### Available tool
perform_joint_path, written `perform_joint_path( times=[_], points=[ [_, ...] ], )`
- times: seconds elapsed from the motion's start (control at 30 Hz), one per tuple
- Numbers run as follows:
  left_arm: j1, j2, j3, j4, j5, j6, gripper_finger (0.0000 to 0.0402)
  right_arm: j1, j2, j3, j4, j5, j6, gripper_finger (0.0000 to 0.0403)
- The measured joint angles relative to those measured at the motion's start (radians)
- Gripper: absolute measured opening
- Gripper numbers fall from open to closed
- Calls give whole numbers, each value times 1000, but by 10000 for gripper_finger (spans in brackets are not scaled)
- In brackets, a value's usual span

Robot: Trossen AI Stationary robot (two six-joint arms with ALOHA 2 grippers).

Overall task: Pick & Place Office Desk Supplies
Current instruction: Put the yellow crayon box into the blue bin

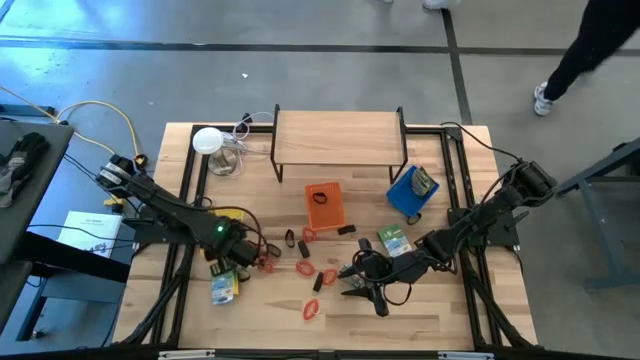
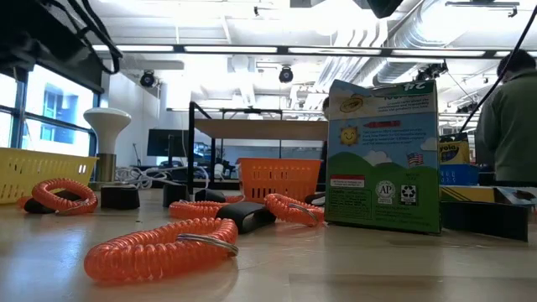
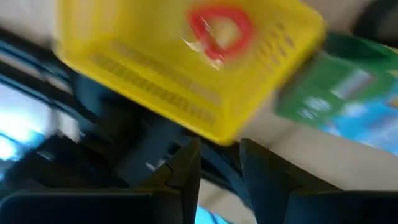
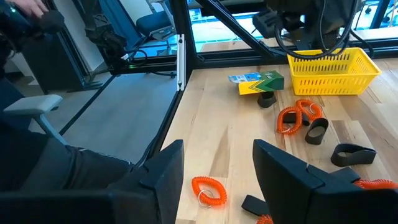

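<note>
My left pincer point(image 1: 243, 262) hovers over the yellow tray point(image 3: 186, 68), fingers apart and empty; one red-orange coil point(image 3: 219, 30) lies inside it, so I judge that piece delivered. My right pincer point(image 1: 362, 283) waits with jaws apart over the table's middle, holding nothing. Plenty is left: loose coils point(image 1: 311, 309), black clips point(image 1: 290, 239) and a crayon packet point(image 1: 224, 288) still lie on the wood, so sorting looks barely begun.
</note>
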Motion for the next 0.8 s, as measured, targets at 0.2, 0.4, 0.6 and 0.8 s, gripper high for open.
perform_joint_path(
  times=[0.2, 0.4, 0.6, 0.8],
  points=[
    [-55, 0, 34, 48, 201, -149, 106, 0, 0, 0, 0, 3, 1, 180],
    [-186, 0, 36, 309, 276, -365, 106, 0, 0, 0, 0, 0, 8, 180],
    [-356, 0, 36, 569, 134, -474, 106, 0, 0, 0, 0, -12, 11, 180],
    [-509, 0, 36, 747, -99, -463, 97, 0, 0, 0, 1, -23, 11, 180]
  ],
)
